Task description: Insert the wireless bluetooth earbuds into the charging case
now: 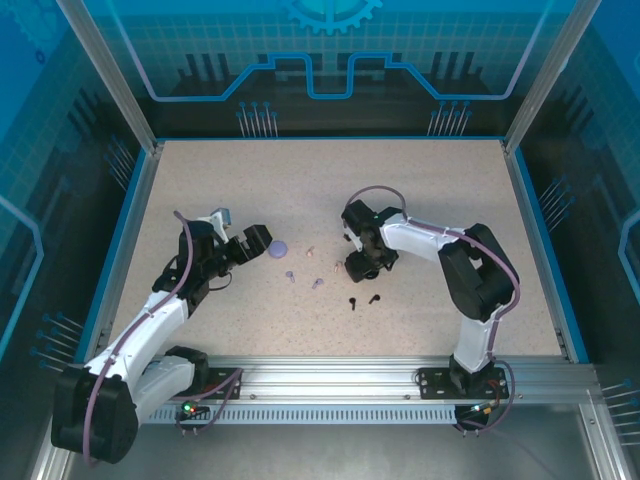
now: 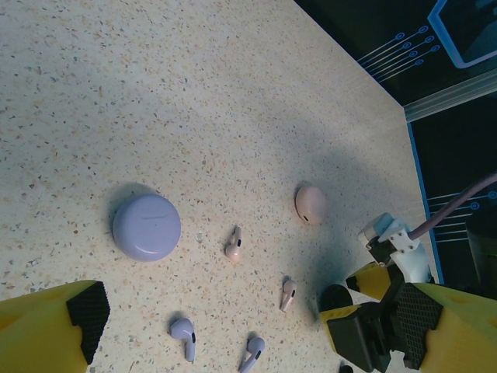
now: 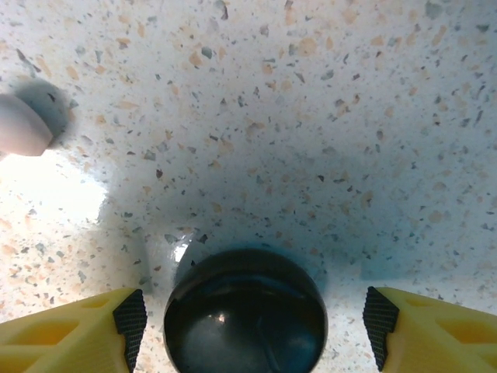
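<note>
Earbuds: pale pink stemmed earbuds (image 2: 233, 245), lilac earbuds (image 2: 183, 334), black earbuds (image 1: 353, 302) all loose mid-table on speckled tabletop (image 1: 450, 180), none seated | Cases: lilac round plastic case (image 2: 146, 226), pink round case (image 2: 310, 203), glossy black round case (image 3: 245, 303) look closed (contents unseen) | right gripper (image 3: 252, 326): jaws wide, astride black case, gripping nothing | left gripper (image 2: 221, 326): wide, empty, near the lilac case | Progress: all six left.

black case (image 3: 245, 311) cut off by bottom edge, pink case (image 3: 22, 124) by left edge; one lilac earbud (image 2: 251, 353) clipped at bottom.
</note>
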